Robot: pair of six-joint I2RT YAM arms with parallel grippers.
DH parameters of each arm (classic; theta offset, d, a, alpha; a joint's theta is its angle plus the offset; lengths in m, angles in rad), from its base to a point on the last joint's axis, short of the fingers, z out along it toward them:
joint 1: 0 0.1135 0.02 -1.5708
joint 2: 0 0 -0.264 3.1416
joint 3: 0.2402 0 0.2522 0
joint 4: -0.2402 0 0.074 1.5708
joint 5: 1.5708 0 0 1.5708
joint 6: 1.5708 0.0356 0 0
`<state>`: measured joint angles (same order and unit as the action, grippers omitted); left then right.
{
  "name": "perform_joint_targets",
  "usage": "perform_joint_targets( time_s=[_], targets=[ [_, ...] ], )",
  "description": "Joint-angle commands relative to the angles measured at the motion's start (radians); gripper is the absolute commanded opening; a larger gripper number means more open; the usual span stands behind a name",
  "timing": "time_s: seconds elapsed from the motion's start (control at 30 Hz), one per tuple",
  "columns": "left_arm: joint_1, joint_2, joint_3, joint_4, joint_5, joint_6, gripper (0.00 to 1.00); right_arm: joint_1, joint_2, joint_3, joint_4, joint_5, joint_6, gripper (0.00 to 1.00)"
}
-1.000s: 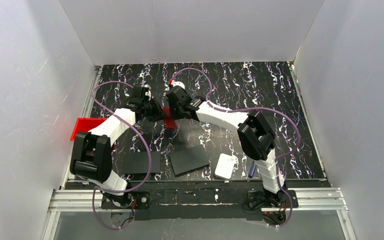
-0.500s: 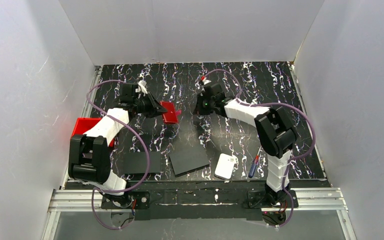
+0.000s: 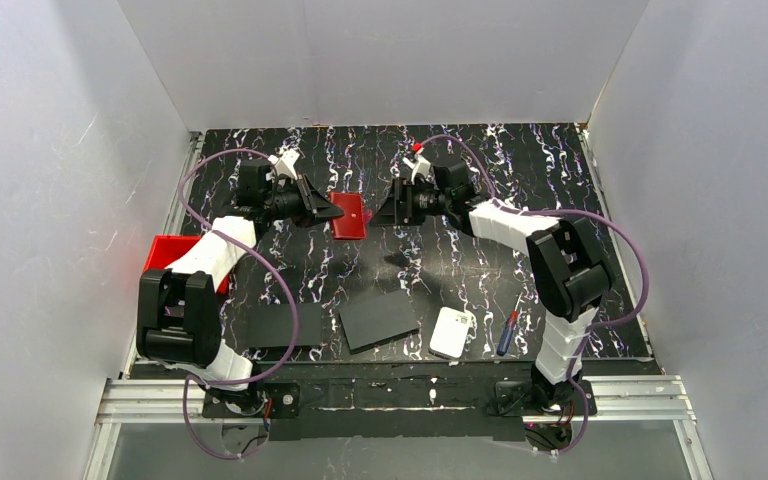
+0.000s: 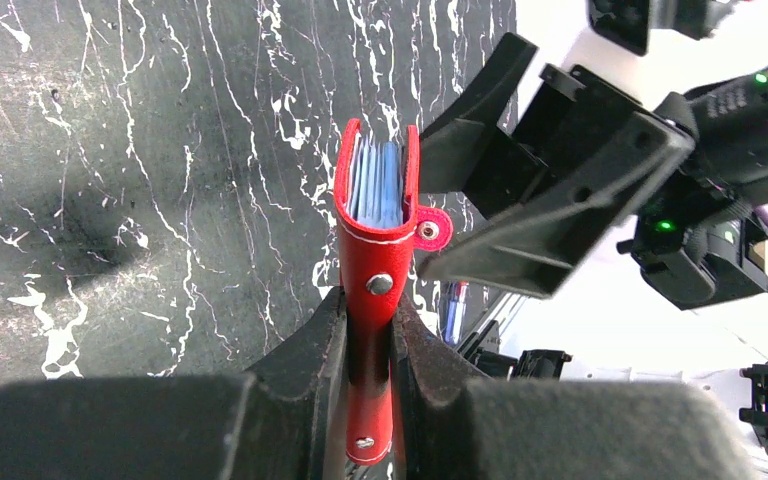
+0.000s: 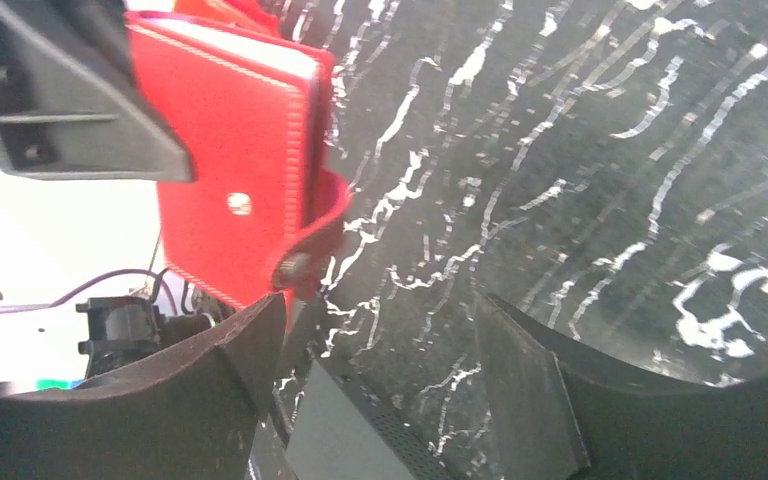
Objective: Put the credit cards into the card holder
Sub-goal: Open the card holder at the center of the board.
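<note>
Pinching the card holder (image 4: 375,270) by its closed end in the left gripper (image 4: 370,315), toward the worktop's (image 3: 520,170) far edge, credit cards (image 4: 378,185) inside, likely light and floppy-walled, right gripper (image 5: 380,350) gaping empty.

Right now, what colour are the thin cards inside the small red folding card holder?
The thin cards are light blue; left wrist view.

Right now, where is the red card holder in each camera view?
Top external: card holder upper middle, at the tip of the left pincer.
Left wrist: card holder centre, clamped in that pincer, credit cards showing in its top.
Right wrist: card holder upper left, ahead of the open right pincer.
Shared landmark: the black white-veined table.
</note>
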<state>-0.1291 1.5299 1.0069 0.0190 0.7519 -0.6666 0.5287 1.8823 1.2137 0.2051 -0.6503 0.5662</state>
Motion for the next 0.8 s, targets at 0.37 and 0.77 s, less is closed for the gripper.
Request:
perform_joint_targets(
  time_s=[0.37, 0.77],
  targets=[
    [0.002, -0.036, -0.010, 0.027, 0.064, -0.005, 0.00, 0.091, -0.037, 0.140, -0.149, 0.306, -0.016, 0.39],
    [0.002, 0.054, -0.009, 0.026, 0.002, -0.038, 0.00, 0.078, -0.097, 0.075, -0.170, 0.369, -0.028, 0.01]
  ],
)
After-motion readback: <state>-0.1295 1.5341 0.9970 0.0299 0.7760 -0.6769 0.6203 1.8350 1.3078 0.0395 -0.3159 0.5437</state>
